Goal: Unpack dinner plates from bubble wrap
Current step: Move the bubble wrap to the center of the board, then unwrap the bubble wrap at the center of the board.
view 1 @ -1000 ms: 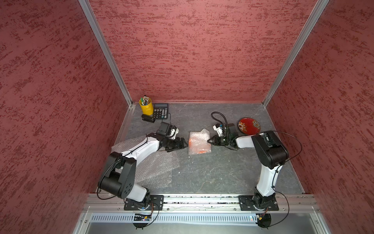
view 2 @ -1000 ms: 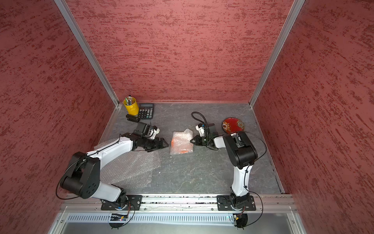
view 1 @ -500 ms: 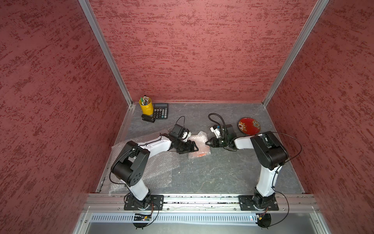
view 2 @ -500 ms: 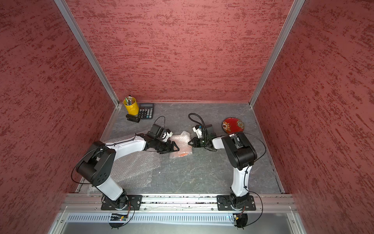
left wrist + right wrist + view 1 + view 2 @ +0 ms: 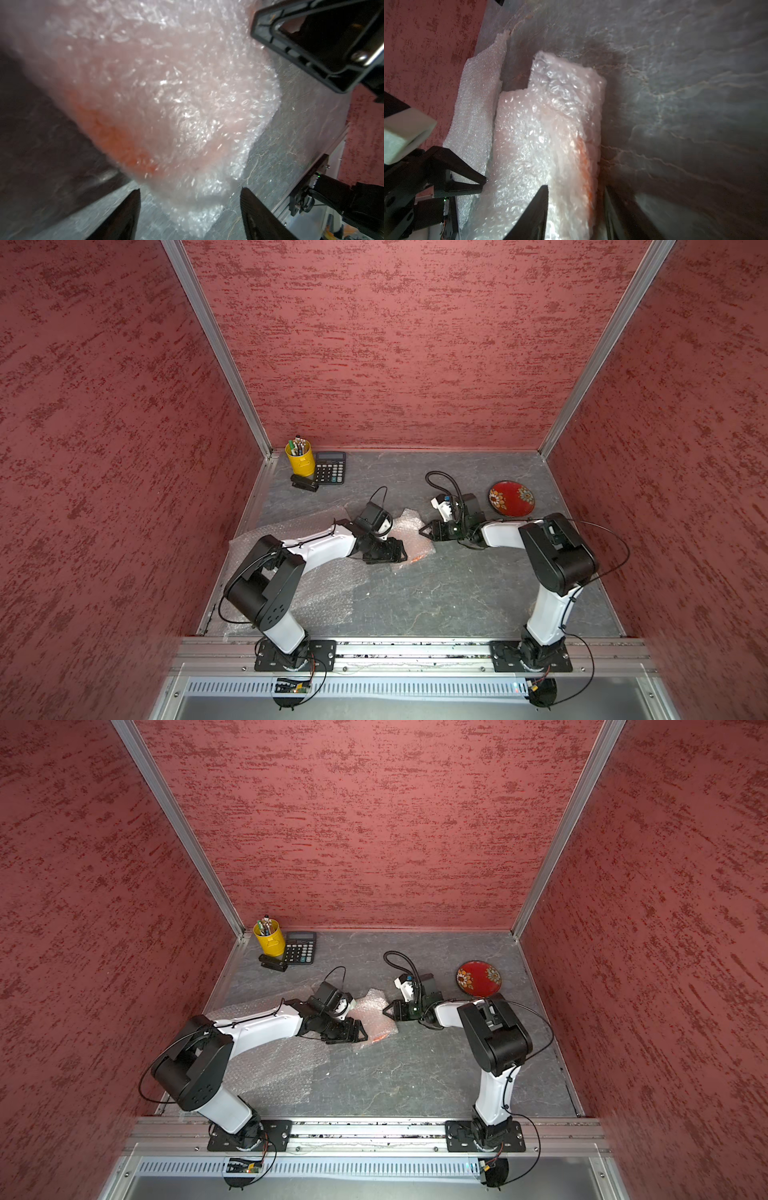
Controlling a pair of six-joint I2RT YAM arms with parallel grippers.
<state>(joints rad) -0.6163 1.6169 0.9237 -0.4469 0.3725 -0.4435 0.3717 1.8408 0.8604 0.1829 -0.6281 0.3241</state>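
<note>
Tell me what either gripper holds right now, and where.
Left gripper is open, holding nothing. Right gripper straddles one edge of the whitish bubble-wrap bundle with orange inside; a grip cannot be told.

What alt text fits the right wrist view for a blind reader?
A bubble-wrapped bundle, orange showing through, lies on the grey table, one end inside the open right claw. The left claw is at its side, by a loose bubble wrap sheet.
</note>
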